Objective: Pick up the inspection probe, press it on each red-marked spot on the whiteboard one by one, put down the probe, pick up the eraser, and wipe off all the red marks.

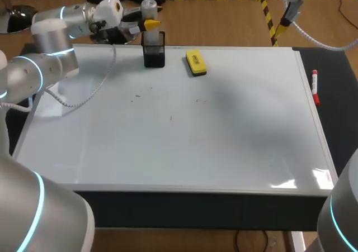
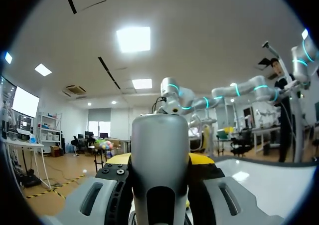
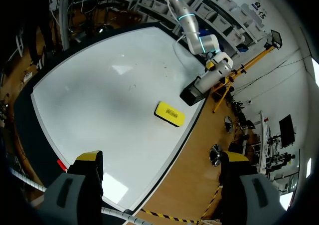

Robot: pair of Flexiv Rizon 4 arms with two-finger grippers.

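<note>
My left gripper (image 1: 149, 24) hovers at the whiteboard's far edge, shut on the silver cylindrical probe (image 1: 148, 8), just above a black holder (image 1: 154, 55). In the left wrist view the probe (image 2: 159, 155) fills the gap between the yellow-tipped fingers (image 2: 200, 159) of that gripper (image 2: 159, 161). The yellow eraser (image 1: 196, 62) lies flat on the whiteboard (image 1: 184, 146) to the right of the holder. My right gripper (image 3: 162, 157) is open and empty, high over the board's far right corner, with the eraser (image 3: 169, 113) and holder (image 3: 192, 93) well to its left. A few faint small marks (image 1: 200, 100) dot the board's middle.
A red marker pen (image 1: 315, 87) lies on the dark strip beside the board's right edge. A white cable (image 1: 92, 93) from my left arm drapes over the board's far left part. The board's raised frame (image 1: 196, 189) runs along the near side.
</note>
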